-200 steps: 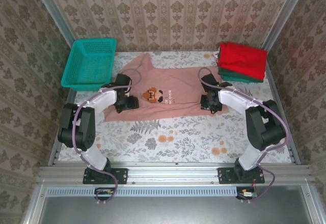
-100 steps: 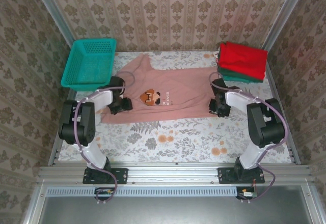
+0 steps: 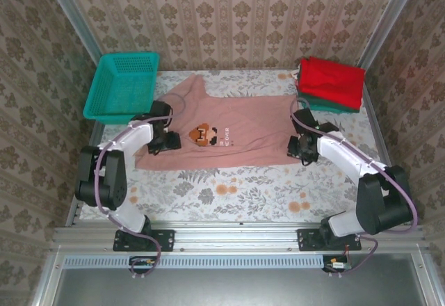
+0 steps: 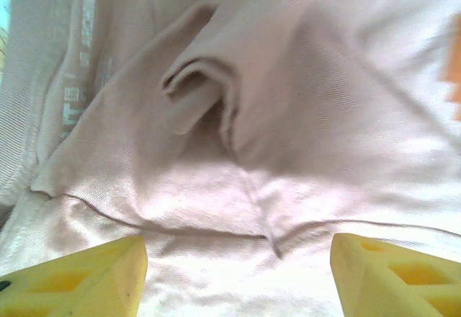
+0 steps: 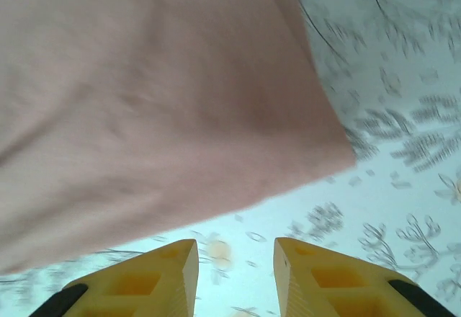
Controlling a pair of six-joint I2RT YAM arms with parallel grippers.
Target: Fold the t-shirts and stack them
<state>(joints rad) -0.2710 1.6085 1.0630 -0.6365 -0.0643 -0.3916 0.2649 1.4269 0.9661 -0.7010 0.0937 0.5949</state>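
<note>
Floral tablecloth (image 3: 229,191) on the table, wallpaper walls around. Dusty-pink t-shirt (image 3: 240,122) is spread flat mid-table, pixel print up. Folded red t-shirt (image 3: 332,80) sits on the dark green t-shirt (image 3: 327,105) at the far right corner. Teal mesh basket (image 3: 115,117) is at far left.

Left gripper (image 3: 165,141) is over the pink tee's left edge, jaws wide apart and nothing between them. Its wrist view shows a rumpled fold of cloth just ahead, past a seam. Right gripper (image 3: 303,147) is at the tee's near right corner, jaws a little apart and empty, over bare tablecloth just short of the cloth corner.

Step looks like setting up the first fold of the pink tee. Next, probably: right reaches forward and pinches the corner, left drops and pinches its edge, and both lift together. The rumple likely needs smoothing first, or it gets folded in.
</note>
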